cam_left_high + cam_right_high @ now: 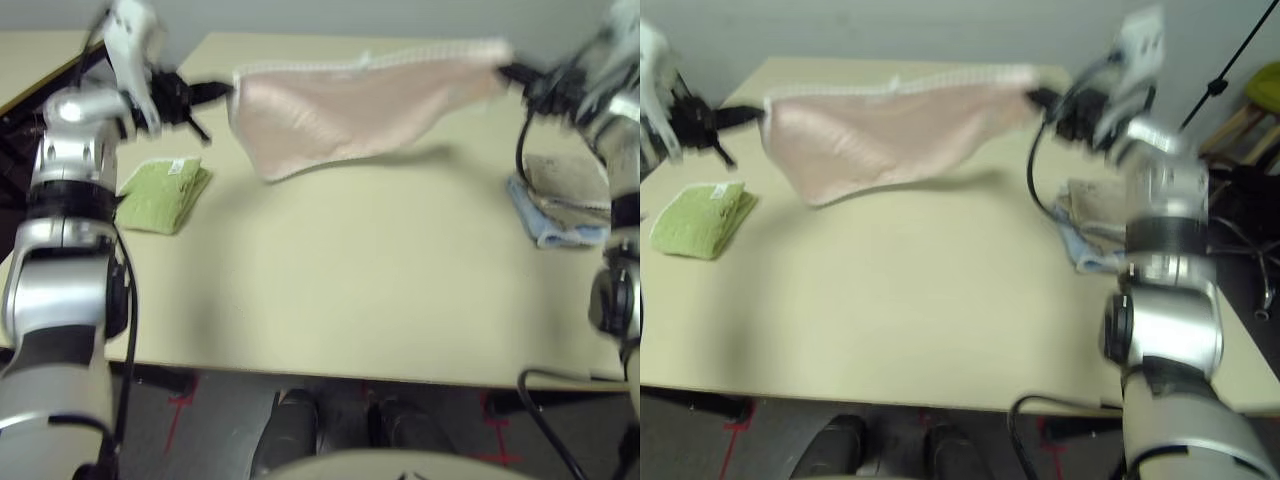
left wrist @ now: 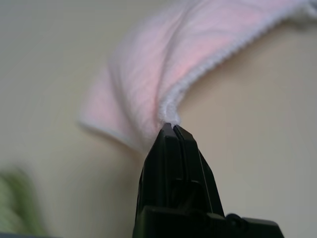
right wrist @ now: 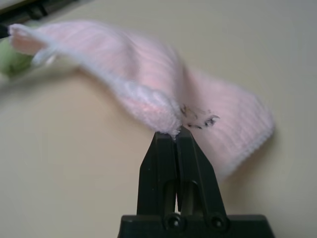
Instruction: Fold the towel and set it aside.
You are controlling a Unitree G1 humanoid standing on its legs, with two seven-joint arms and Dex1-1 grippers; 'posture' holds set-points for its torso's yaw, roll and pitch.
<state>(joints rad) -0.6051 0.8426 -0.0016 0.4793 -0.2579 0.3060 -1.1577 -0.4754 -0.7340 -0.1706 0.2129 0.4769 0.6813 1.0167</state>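
The pale pink towel (image 1: 340,105) with white corded edging hangs stretched in the air above the far part of the table, sagging in the middle. My left gripper (image 1: 222,92) is shut on its left corner, and my right gripper (image 1: 505,72) is shut on its right corner. In the left wrist view the black fingers (image 2: 173,148) pinch the towel (image 2: 163,74) at its white edge. The right wrist view has my right gripper (image 3: 176,133) clamped on a bunched corner of the towel (image 3: 148,74). The towel's lower edge hangs just over the table.
A small folded green towel (image 1: 162,194) lies on the beige table (image 1: 350,290) at the left. Folded beige and blue cloths (image 1: 562,200) are stacked at the right. Black cables (image 1: 545,400) hang by the table's front right edge.
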